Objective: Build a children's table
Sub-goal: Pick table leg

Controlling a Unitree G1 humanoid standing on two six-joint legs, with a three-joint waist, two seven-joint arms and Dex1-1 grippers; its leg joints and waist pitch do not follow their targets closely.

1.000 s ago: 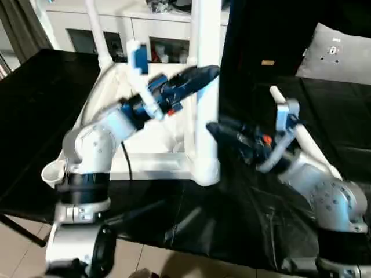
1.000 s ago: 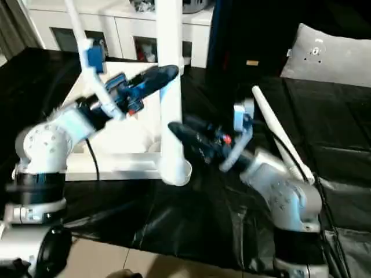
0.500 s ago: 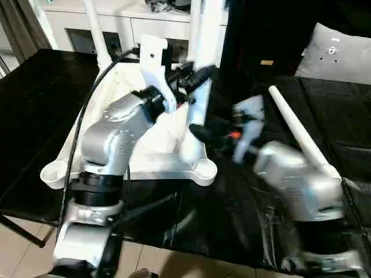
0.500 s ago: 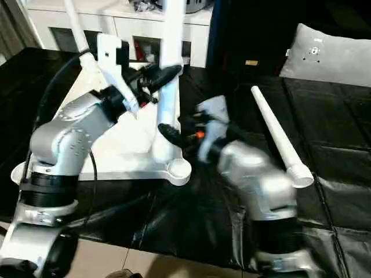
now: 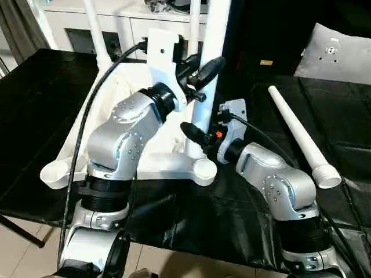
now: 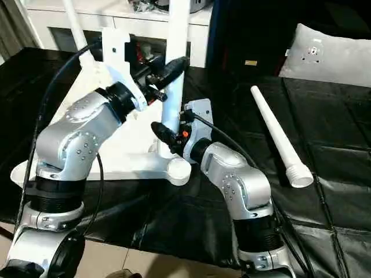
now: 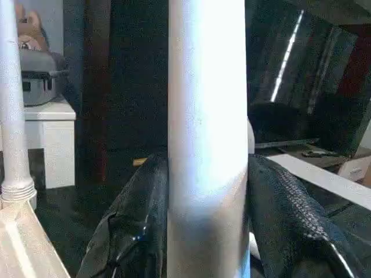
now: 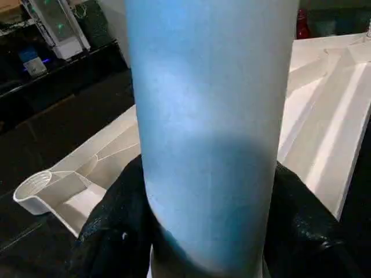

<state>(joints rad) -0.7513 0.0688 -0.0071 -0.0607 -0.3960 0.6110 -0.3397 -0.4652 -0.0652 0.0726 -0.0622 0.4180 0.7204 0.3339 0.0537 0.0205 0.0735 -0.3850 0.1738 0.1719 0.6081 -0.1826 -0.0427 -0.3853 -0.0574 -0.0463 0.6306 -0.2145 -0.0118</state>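
Both end effectors, left and right, pinch the upright table leg.

No text, label, brand, number or sign can be read on anything here.

Your way across the upturned white plastic tabletop is blocked by its upright white legs; the black cloth alongside lies open.

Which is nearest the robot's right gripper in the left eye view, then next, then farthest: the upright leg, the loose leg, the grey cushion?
1. Upright leg, between the right gripper's fingers.
2. Loose leg, lying on the robot's right.
3. Grey cushion, at the far right corner.
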